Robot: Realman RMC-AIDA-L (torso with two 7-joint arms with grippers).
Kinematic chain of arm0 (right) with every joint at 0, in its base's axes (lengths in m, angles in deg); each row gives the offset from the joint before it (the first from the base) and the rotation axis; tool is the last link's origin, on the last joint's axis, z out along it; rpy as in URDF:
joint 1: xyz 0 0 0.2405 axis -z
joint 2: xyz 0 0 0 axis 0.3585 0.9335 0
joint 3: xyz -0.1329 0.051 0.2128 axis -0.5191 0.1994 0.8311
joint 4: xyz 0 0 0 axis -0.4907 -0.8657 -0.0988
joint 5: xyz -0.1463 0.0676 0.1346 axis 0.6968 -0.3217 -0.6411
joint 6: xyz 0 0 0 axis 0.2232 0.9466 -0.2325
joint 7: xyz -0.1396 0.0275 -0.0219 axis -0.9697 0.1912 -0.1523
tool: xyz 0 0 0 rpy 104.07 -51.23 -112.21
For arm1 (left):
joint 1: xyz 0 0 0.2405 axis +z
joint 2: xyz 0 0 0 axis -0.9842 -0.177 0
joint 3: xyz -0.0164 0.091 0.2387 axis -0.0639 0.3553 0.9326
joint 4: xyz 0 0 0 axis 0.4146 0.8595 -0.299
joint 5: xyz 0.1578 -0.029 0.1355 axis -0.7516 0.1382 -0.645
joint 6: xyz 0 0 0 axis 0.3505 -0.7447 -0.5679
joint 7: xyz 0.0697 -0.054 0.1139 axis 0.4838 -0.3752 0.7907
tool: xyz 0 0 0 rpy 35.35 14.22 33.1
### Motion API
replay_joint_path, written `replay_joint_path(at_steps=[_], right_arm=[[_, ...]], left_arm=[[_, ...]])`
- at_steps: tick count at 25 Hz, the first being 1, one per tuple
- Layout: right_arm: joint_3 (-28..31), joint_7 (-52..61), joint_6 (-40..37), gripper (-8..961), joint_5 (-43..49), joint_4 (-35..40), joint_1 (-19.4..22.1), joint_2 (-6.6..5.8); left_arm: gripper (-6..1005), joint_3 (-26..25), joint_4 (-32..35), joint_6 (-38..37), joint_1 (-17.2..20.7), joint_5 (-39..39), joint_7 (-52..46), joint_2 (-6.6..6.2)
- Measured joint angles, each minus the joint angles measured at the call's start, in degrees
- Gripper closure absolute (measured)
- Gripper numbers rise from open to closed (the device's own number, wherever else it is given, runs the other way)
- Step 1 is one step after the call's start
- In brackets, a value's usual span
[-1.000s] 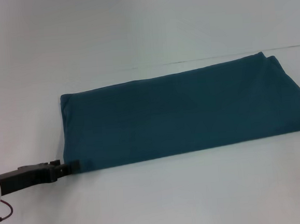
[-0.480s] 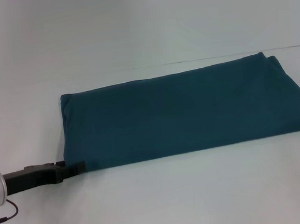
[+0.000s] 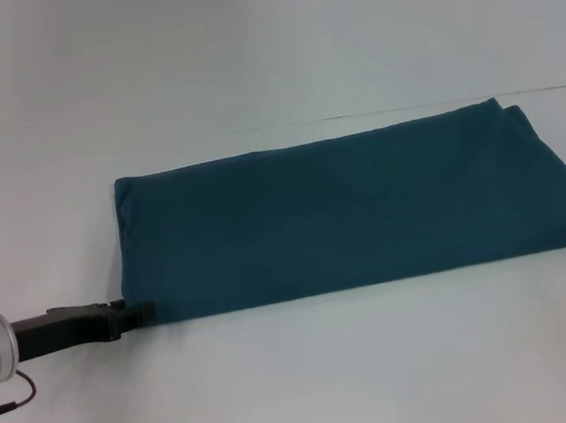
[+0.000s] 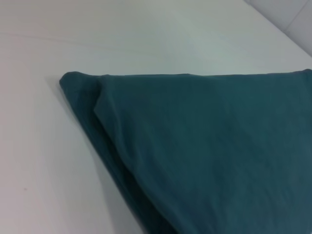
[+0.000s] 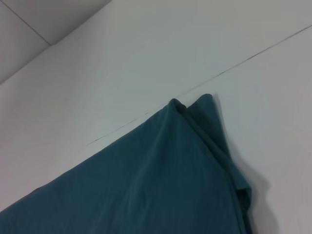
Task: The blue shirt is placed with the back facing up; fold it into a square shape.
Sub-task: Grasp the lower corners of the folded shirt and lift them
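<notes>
The blue shirt [image 3: 347, 214] lies flat on the white table [image 3: 306, 376], already folded lengthwise into a long, narrow band that runs from the left of centre to the right edge of the head view, its right end reaching slightly farther away than its left. Both long edges are straight and the plain side faces up; no lettering shows. The left wrist view shows the band's left end [image 4: 97, 97] as stacked layers with one corner tucked slightly inward, and the right wrist view shows the far right corner [image 5: 195, 109], also layered, beside a thin seam line in the table. The left gripper [image 3: 139, 312] lies low over the table at the near left corner of the band, its tip touching or just overlapping the cloth edge; whether its fingers are spread or pinching the fabric cannot be told. The right gripper is not visible in any view. The step in hand appears to be taking hold of the near left corner, before the right gripper grips the right end. The next move calls for a firm pinch through all layers at that corner, then a hold there while the right gripper comes in to grip the band's right end.
</notes>
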Motion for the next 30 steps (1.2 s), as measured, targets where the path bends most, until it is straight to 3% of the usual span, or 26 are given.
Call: replay_joint_path(at_steps=[10,12,21,30], right_arm=[[-0.3,0.0,2.0,176,0.0,-0.5,-0.2,0.24],[-0.4,0.0,2.4,176,0.0,-0.6,-0.3,0.34],[-0.7,-0.3,8.4,176,5.7,-2.0,-3.7,3.01],[-2.9,-0.5,15.9,177,7.9,-7.7,-6.5,3.48]], left_arm=[[762,0.5,0.1,0.6,-0.2,-0.1,-0.1,0.0],[983,0.5,0.1,0.6,-0.2,-0.1,-0.2,0.0],[984,0.4,0.6,0.5,-0.2,-0.1,-0.2,0.0],[983,0.1,0.7,0.6,-0.2,-0.1,-0.3,-0.19]])
